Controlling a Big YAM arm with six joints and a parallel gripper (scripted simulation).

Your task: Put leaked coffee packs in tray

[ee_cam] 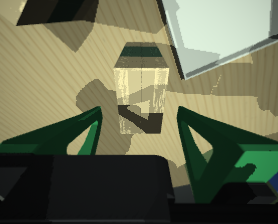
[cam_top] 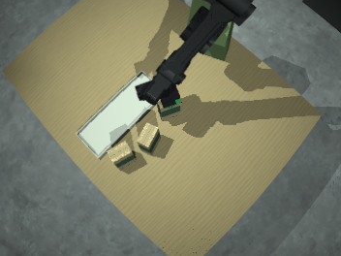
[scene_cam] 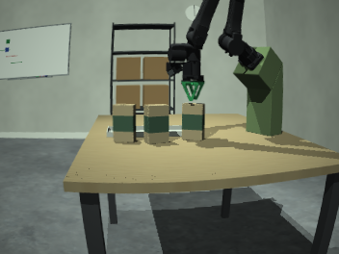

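Three tan coffee packs with a dark green band stand upright in a row on the table. The left pack (cam_top: 119, 154) (scene_cam: 123, 122) and the middle pack (cam_top: 148, 137) (scene_cam: 156, 123) stand close to the tray's near end. The right pack (cam_top: 170, 110) (scene_cam: 193, 121) (ee_cam: 141, 87) stands right under my gripper (cam_top: 170, 100) (scene_cam: 193, 97) (ee_cam: 139, 131). The gripper is open and empty, its green fingers just above the pack's top, one on each side. The pale tray (cam_top: 104, 125) (ee_cam: 225, 30) lies flat and empty behind the packs.
The arm's green base block (cam_top: 218, 43) (scene_cam: 262, 90) stands at the table's far right. A shelf with boxes (scene_cam: 142, 79) stands behind the table. The table's curved front edge (scene_cam: 193, 180) is near the camera.
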